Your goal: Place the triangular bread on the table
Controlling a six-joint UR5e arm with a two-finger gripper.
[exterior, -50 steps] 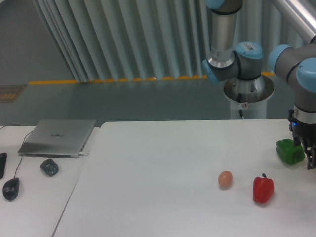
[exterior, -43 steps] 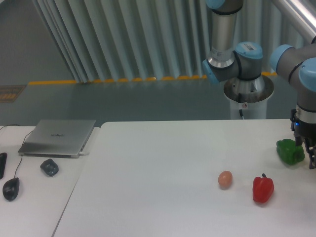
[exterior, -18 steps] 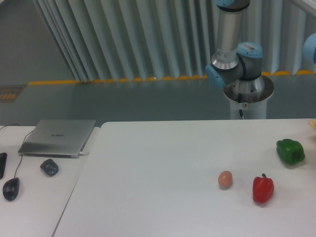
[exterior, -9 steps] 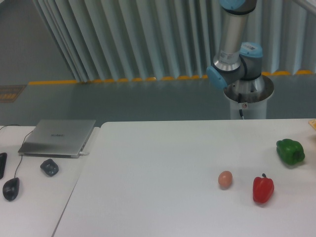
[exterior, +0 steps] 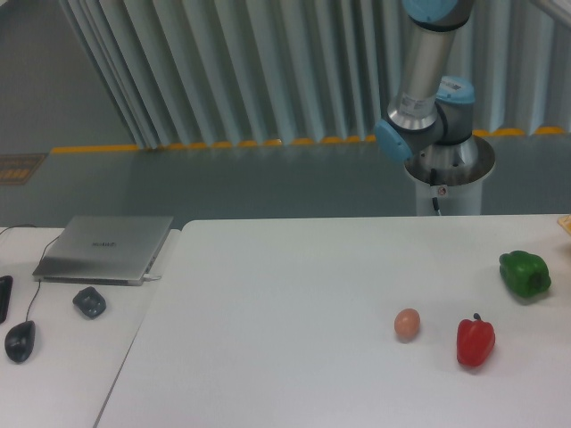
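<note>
The white table (exterior: 294, 294) fills the lower part of the camera view. The triangular bread does not show clearly. A tiny golden sliver (exterior: 566, 225) pokes in at the right frame edge above the green pepper, too small to identify. The gripper is out of view. Only the arm's base and its grey-and-blue joints (exterior: 426, 125) show behind the table's far edge.
A green pepper (exterior: 525, 274), a red pepper (exterior: 475, 341) and a small tan egg (exterior: 407, 324) lie on the right side of the table. On the adjoining desk at left are a laptop (exterior: 105, 248), a mouse (exterior: 20, 341) and a small dark object (exterior: 89, 301).
The gripper that hung beside the green pepper at the right edge has left the view. The arm's upper link has swung slightly to the right. The peppers and egg have not moved.
</note>
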